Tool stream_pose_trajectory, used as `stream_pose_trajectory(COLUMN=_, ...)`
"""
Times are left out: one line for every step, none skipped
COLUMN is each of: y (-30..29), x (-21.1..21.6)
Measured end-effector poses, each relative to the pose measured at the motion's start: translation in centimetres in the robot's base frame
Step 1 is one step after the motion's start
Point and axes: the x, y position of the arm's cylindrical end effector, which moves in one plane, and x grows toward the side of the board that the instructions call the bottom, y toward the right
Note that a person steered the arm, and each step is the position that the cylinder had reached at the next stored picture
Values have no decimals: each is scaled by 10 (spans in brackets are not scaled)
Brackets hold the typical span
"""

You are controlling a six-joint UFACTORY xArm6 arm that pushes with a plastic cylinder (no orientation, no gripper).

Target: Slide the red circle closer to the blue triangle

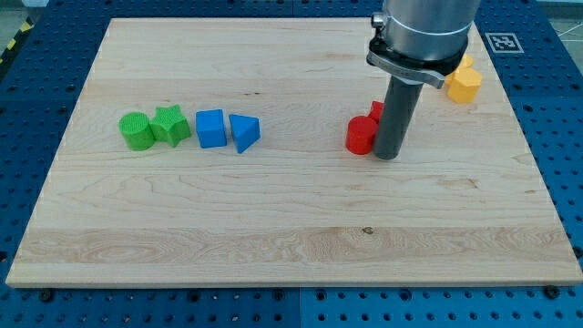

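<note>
The red circle (361,135) lies right of the board's middle. My tip (389,155) stands just to its right, touching or nearly touching it. A second red block (376,110) shows partly behind the rod, its shape hidden. The blue triangle (244,133) lies left of centre, well apart from the red circle, with a blue cube (210,128) touching its left side.
A green star (170,125) and a green circle (137,131) sit at the left end of the row. Two yellow blocks (464,82) lie at the view's top right, partly behind the arm. The wooden board (291,237) rests on a blue perforated table.
</note>
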Motion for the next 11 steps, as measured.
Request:
stream_pose_trajectory(y=-10, x=-1)
stream_pose_trajectory(y=-25, x=-2)
stream_pose_trajectory(y=-11, x=-18)
stream_pose_trajectory(y=-9, x=-21)
stream_pose_trajectory(y=-12, x=-22)
stream_pose_trajectory(y=-25, x=-22)
stream_pose_trajectory(y=-39, x=-22)
stream_pose_trajectory(y=-55, x=-22)
stream_pose_trajectory(y=-66, x=-22)
stream_pose_trajectory(y=-60, x=-44)
stream_pose_trajectory(y=-64, x=-48)
